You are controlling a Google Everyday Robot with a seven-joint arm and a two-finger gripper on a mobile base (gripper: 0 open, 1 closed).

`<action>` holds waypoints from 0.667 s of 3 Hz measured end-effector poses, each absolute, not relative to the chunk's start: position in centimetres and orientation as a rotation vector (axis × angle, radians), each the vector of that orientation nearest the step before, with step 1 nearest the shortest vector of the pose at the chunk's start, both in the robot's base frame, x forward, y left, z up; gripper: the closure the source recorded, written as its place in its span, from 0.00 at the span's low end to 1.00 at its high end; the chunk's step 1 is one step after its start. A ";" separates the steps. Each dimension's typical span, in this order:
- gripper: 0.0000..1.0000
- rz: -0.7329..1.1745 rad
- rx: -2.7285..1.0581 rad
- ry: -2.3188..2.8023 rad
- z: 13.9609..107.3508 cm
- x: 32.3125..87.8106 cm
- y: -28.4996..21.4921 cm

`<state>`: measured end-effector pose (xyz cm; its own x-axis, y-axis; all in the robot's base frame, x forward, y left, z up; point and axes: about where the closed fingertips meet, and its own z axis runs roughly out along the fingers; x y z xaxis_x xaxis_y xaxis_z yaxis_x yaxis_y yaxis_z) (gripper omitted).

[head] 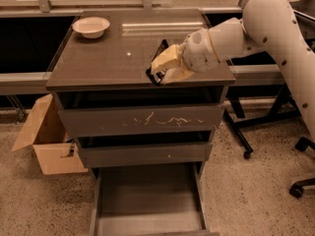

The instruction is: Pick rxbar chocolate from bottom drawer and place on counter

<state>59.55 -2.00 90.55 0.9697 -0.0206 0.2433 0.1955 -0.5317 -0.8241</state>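
My gripper [161,69] has cream-coloured fingers and is shut on the rxbar chocolate [156,61], a thin black wrapper that stands on edge between them. It holds the bar just above the front right part of the counter [113,58], the glossy grey-brown cabinet top. The white arm comes in from the upper right. The bottom drawer [147,200] is pulled open below, and its plain grey floor is bare.
A white bowl [91,26] sits at the counter's back left. The scratched-front top drawer [142,119] and the middle drawer [142,154] are shut. An open cardboard box [47,141] lies on the floor at left. Chair legs and castors [300,166] stand at right.
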 end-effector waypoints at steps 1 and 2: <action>1.00 -0.300 -2.153 -0.076 91.0 63.1 -2.9; 1.00 -0.334 -2.162 -0.039 92.3 67.2 -3.7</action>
<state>67.15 -3.68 92.31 0.9627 -0.0968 0.2526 0.1521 -0.5786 -0.8013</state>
